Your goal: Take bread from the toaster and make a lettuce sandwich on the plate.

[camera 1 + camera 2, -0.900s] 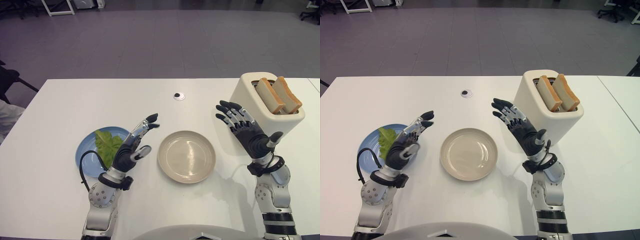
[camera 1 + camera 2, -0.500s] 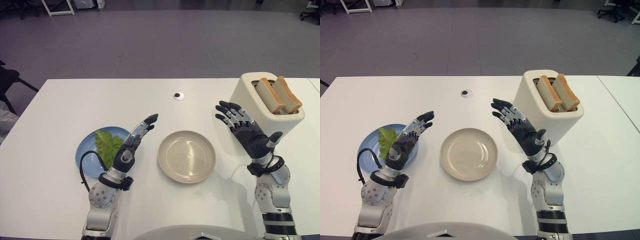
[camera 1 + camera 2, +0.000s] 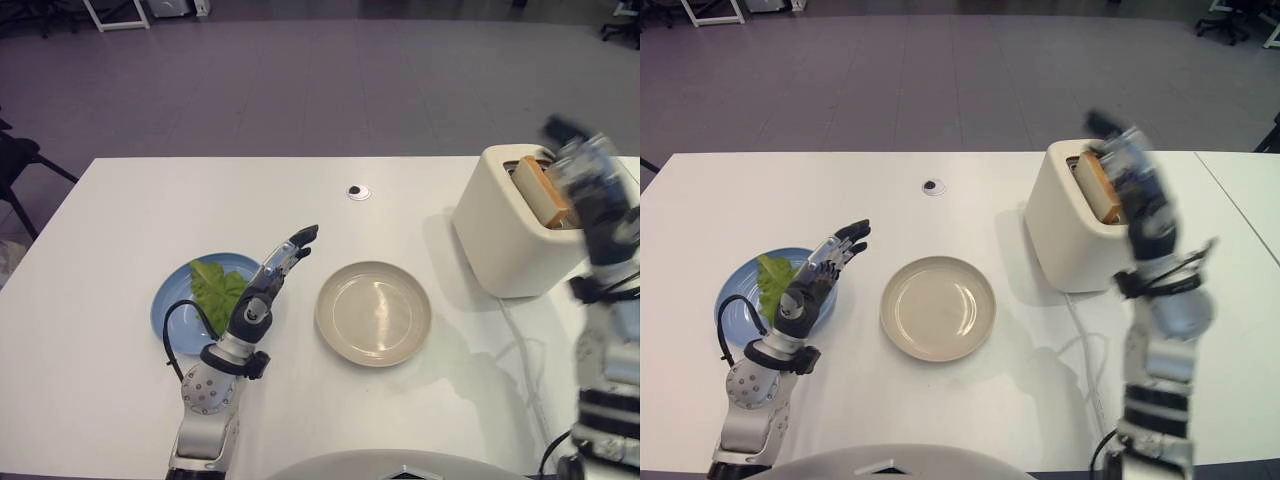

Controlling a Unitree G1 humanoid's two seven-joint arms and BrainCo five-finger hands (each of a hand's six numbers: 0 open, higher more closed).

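A cream toaster (image 3: 505, 250) stands at the table's right, with one bread slice (image 3: 540, 192) showing in its slots. My right hand (image 3: 598, 195) is raised over the toaster's right side, blurred, fingers stretched out, and it covers the second slice. An empty beige plate (image 3: 373, 312) lies at the table's middle. To its left, a green lettuce leaf (image 3: 215, 288) rests on a blue plate (image 3: 165, 305). My left hand (image 3: 265, 290) hovers open over the blue plate's right edge, fingers pointing toward the table's middle, holding nothing.
A small round black-and-white object (image 3: 357, 192) lies at the back centre of the white table (image 3: 120, 200). The toaster's white cable (image 3: 520, 340) runs toward the front edge on the right.
My right hand has swung up and to the right, from in front of the toaster to over its slots. The left hand's thumb has folded in against the palm and it stays by the blue plate.
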